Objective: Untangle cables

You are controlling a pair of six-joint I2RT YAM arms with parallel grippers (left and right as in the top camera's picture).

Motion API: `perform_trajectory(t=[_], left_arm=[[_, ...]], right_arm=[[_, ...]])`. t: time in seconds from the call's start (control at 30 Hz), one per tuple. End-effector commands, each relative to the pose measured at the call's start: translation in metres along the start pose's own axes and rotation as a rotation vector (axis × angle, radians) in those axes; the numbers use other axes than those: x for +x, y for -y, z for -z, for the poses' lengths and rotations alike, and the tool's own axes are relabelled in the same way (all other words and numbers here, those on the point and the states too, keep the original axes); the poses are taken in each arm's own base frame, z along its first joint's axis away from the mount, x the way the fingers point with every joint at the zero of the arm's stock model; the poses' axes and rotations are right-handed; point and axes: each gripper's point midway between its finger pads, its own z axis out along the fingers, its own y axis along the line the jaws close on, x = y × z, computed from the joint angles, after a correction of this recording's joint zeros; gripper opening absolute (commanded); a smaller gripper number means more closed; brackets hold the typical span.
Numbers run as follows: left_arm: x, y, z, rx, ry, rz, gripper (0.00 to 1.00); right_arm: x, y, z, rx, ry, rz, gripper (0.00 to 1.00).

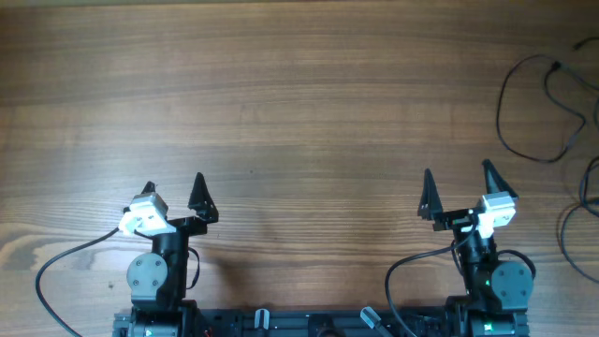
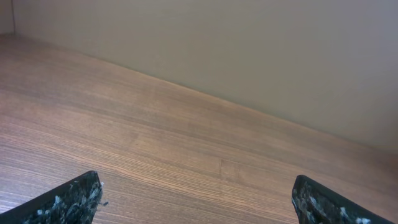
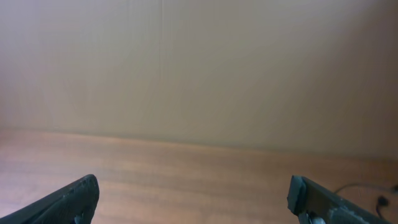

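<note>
Right, both arms sit low at the near edge of the wooden surface point(image 1: 299, 94), and neither has anything in its grasp. Left end effector point(image 1: 174, 183) first: its two dark fingers stand wide apart, tips pointing out across bare wood, nothing between them. The left wrist camera agrees (only the finger ends show, one in each bottom corner), with open wood grain running up to a plain beige wall point(image 2: 261, 56) beyond.

Over to the right end effector point(image 1: 457, 170), and it is the same story: spread wide, holding nothing, tips aimed away from the base. From its own wrist camera the two fingers point(image 3: 68, 202) frame an empty stretch of surface in front of the wall.

Now the cables point(image 1: 501, 112). They lie far off to the right, well apart from both end effectors, though the right arm is the nearer of the two. From overhead, one thin black cord makes a big loose loop in the upper right corner, and more strands curve along the right edge lower down and run out of the picture. How they cross one another past that edge, I cannot tell. The right wrist camera catches a little of them too: a thin dark strand lies on the wood at the lower right, just beyond the right-hand finger, with a small dark end beside it that is too tiny to make out.
</note>
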Motion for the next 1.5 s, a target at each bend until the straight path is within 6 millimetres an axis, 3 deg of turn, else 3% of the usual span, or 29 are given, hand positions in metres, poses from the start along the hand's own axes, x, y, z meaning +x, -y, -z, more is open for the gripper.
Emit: perform_trajectory(t=[0.0, 0.13, 1.47], left_arm=[[-0.001, -0.005, 0.0, -0.022, 0.011, -0.001, 1.0], [-0.001, -0.005, 0.0, -0.021, 0.012, -0.001, 1.0], [-0.001, -0.005, 0.0, -0.022, 0.011, -0.001, 1.0]], right_arm=[[0.016, 0.001, 0.002, 0.006, -0.062, 0.021, 1.0], [0.036, 0.002, 0.004, 0.007, -0.142, 0.032, 1.0], [0.035, 0.002, 0.003, 0.009, -0.139, 0.053, 1.0]])
